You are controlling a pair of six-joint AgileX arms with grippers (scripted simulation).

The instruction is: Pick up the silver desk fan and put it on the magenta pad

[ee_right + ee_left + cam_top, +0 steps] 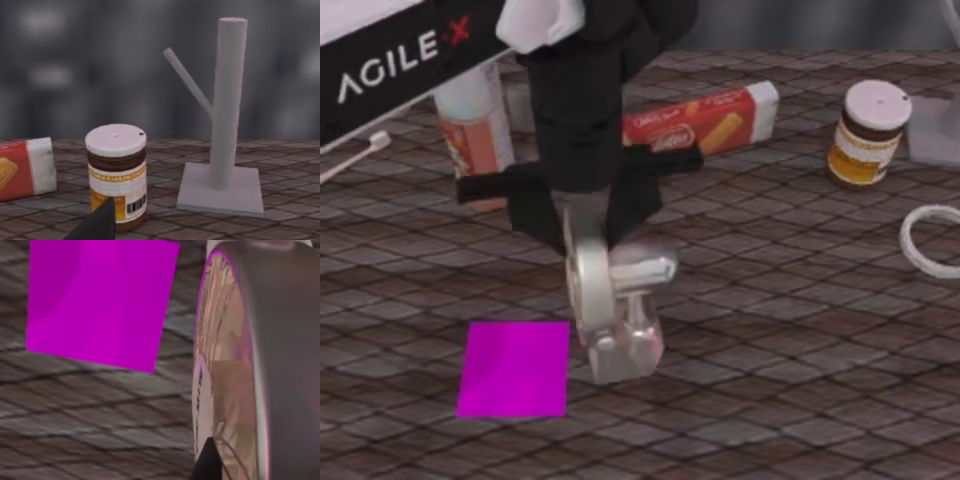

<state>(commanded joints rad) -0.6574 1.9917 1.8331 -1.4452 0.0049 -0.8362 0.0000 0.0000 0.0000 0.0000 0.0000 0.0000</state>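
Observation:
The silver desk fan (612, 300) stands upright near the table's middle, with its round grille toward the left and its small base at the front. Just left of the base lies the magenta pad (514, 368), flat on the table and apart from the fan. My left gripper (585, 255) comes down from above and is shut on the fan's ring. In the left wrist view the fan's rim (235, 365) fills the picture beside the magenta pad (100, 300). My right gripper (100, 225) is out of the top view and shows only as a dark tip.
Behind the fan lie a red biscuit packet (705, 118) and a white-and-orange container (475, 130). At the back right stand a brown jar (868, 135) and a grey stand (222, 150). A white ring (932, 240) lies at the right edge.

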